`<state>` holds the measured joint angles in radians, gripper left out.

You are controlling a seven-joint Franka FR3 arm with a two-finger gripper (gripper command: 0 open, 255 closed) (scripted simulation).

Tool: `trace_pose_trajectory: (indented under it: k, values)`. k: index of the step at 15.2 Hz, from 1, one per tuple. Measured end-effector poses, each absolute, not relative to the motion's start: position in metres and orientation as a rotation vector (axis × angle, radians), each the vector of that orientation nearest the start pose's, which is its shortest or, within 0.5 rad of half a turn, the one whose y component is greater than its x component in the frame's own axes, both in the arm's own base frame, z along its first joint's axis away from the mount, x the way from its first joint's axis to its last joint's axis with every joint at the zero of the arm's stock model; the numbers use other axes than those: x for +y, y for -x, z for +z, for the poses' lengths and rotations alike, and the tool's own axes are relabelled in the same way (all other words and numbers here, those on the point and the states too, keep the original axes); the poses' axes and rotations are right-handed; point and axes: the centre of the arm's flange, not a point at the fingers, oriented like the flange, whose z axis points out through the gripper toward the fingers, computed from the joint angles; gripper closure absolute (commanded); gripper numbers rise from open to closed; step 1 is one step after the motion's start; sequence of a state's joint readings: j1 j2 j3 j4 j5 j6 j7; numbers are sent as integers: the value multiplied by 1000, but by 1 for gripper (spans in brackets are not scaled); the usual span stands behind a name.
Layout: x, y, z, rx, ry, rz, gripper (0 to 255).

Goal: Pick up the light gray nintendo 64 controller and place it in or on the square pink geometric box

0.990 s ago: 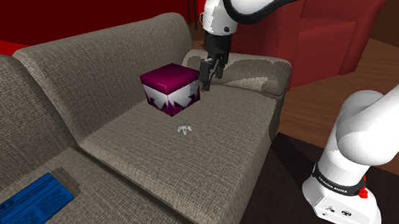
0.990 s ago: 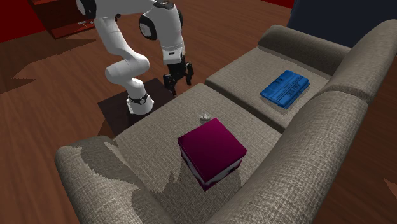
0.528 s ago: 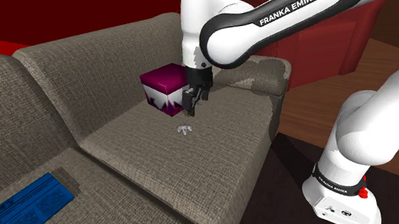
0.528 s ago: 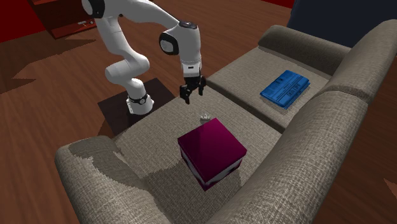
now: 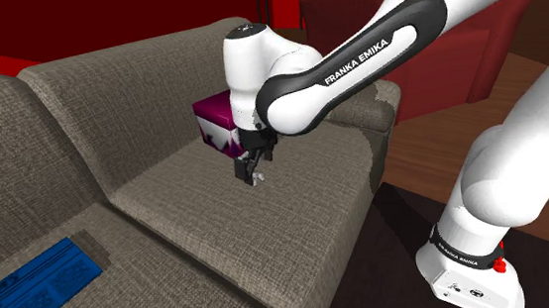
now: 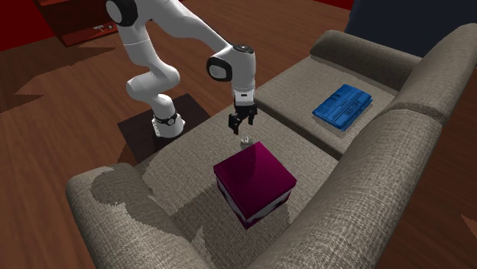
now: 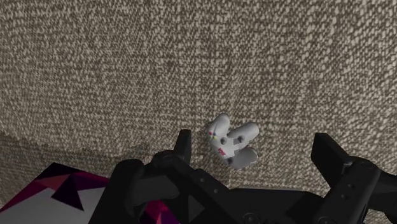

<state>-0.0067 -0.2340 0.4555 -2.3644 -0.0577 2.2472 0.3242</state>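
Gripper [image 7: 253,141] seen released, fingers spread apart. Light gray N64 controller [image 7: 232,143] laid on sofa cushion [image 7: 127,63] between fingers, seemingly untouched. Magenta geometric box [image 7: 57,191] set just beside gripper.

Sofa [image 5: 218,221]: coarse woven cloth, grey-brown, matt and rough.
Controller [image 7: 232,143]: light grey, smooth, plastic look, slight sheen.
Box [image 6: 256,177]: smooth magenta top with faint gloss; material not plain.
Floor [image 6: 69,122]: reddish-brown wood boards, polished.
Arm [image 5: 246,66]: smooth white shell, glossy.
Jaws: black, smooth, dull finish.
Flat blue item [image 6: 342,105]: smooth printed face.
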Motion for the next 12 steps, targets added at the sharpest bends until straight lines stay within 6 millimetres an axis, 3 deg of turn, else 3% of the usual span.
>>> trace_pose_trajectory:
  k: [5, 11, 12]
  values:
    - [209, -435, 393, -247, 3228, -228, 0]
    - [208, -435, 390, -247, 3228, -229, 0]
    - [208, -435, 390, -247, 3228, -229, 255]
